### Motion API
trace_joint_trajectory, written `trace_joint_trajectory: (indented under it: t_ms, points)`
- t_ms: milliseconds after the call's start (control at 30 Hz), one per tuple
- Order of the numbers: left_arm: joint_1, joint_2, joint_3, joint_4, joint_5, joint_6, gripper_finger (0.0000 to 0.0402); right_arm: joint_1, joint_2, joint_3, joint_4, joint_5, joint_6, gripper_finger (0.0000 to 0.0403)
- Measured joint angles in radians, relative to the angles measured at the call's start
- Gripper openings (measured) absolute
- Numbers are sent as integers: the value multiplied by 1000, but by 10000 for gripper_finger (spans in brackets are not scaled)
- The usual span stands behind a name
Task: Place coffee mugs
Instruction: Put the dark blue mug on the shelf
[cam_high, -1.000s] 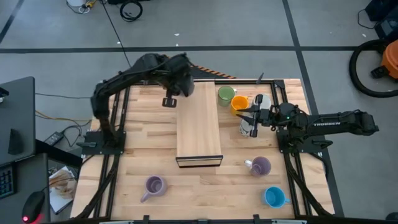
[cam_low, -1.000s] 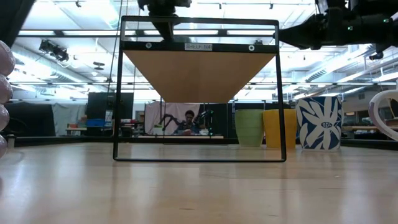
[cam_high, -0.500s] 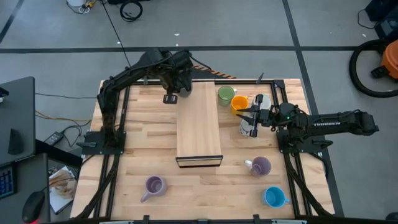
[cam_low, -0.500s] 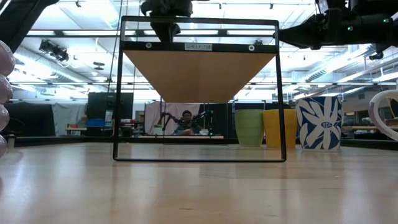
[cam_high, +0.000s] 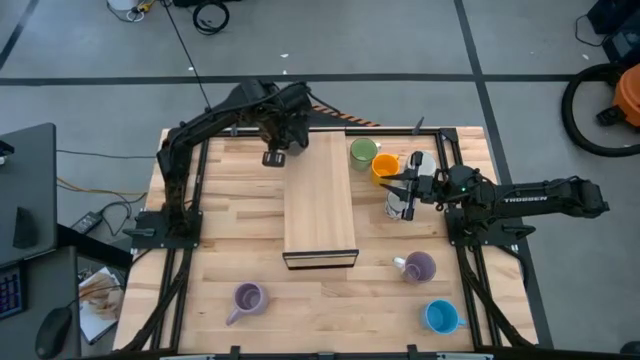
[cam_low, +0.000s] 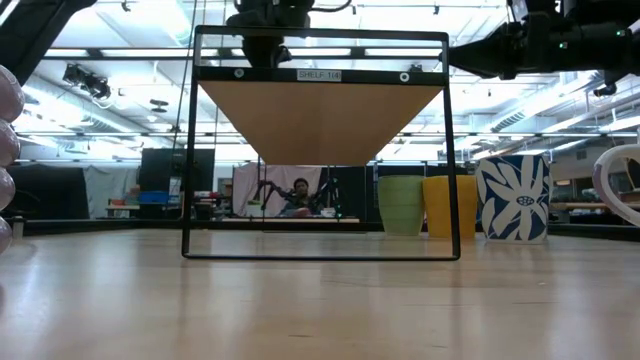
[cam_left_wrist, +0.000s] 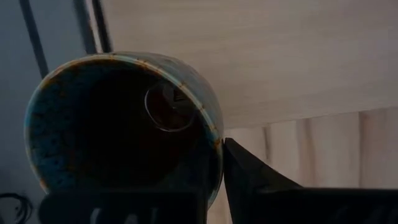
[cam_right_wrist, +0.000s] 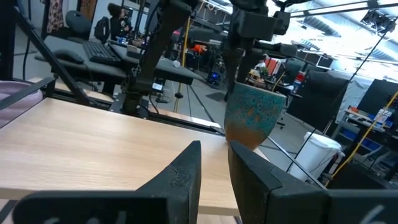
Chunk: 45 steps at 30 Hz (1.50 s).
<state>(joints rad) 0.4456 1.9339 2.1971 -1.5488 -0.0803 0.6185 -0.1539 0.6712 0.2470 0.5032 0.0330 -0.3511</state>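
Note:
My left gripper (cam_high: 274, 158) hangs by the far left corner of the wooden shelf (cam_high: 320, 210), shut on a dark teal-and-brown speckled mug (cam_right_wrist: 252, 118), into whose dark inside the left wrist view looks (cam_left_wrist: 118, 124). My right gripper (cam_high: 404, 186) hovers, partly open and empty, over a white mug with a blue leaf pattern (cam_high: 400, 207) to the right of the shelf. A green mug (cam_high: 362, 152) and an orange mug (cam_high: 385, 166) stand on their bases at the far right. Two lilac mugs (cam_high: 419, 266) (cam_high: 247, 297) and a blue mug (cam_high: 440, 316) sit near the front. My left gripper comes from above, pointing down, at the speckled mug's rim (cam_left_wrist: 214, 140). One finger (cam_left_wrist: 249, 177) lies against the outside of the wall; the other is lost in the dark inside. The mug hangs upright below the gripper, lifted clear.
The shelf, a wooden top on a black wire frame (cam_low: 320, 110), stands in the table's middle with open space beneath it. Black arm mounts run along both table sides. People sit at desks in the room beyond the table.
My left gripper, with the speckled mug in its hold, has sunk a little and drifted slightly toward the table's far edge.

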Motion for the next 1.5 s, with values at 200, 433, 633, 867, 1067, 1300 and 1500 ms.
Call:
trace_joint_trajectory:
  t_ms: [200,433,633,867,1067,1300,1500]
  points:
    - [19,0,0,1,3,81,46,0,0,0,1,0,0,87]
    - [43,0,0,21,4,105,49,0,0,0,1,0,-1,87]
    - [52,12,1,25,6,133,51,0,0,0,1,-1,-1,87]
    - [44,27,2,43,-2,130,52,0,0,0,1,-5,-4,87]
    - [43,28,2,45,-21,130,52,0,0,0,1,-8,-4,87]
    - [31,30,2,68,-57,135,84,0,0,0,1,-8,-4,87]
    - [22,30,2,85,-64,126,138,0,0,0,-2,-8,-1,87]
